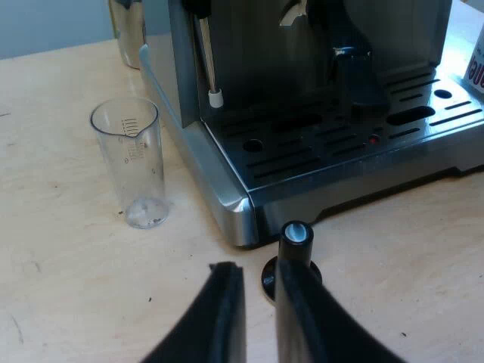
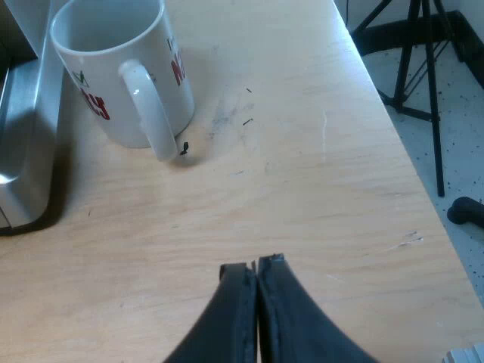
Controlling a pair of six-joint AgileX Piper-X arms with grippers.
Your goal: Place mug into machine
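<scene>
The mug (image 2: pixel 121 76) stands upright on the table (image 2: pixel 302 189), just beside the metal side of the espresso machine (image 2: pixel 23 151). It is not possible to see if the two touch. The mug is white with red letters, it looks empty, and its handle (image 2: pixel 151 113) points toward the right gripper (image 2: pixel 255 266). This gripper hangs low over the bare table, well apart from the mug. Its two black fingers are pressed together and hold nothing. Beyond the table's edge, the legs of a tripod (image 2: pixel 423 60) stand on the floor.

The left gripper (image 1: pixel 257 276) is near the front corner of the espresso machine (image 1: pixel 340 113). Its fingers have a narrow gap between them and nothing is held in this gap. A tamper (image 1: pixel 296 238) with a black knob stands upright on the table (image 1: pixel 60 265), just behind one finger. It cannot be told if the finger touches it. A measuring glass (image 1: pixel 136 166) stands upright and empty on the table, near the machine's side and apart from the tamper. The machine's drip tray (image 1: pixel 318 151) has a slotted metal grid, and the steam wand (image 1: pixel 208 68) hangs over its corner. A metal jug (image 1: pixel 128 30) stands farther behind the measuring glass.
</scene>
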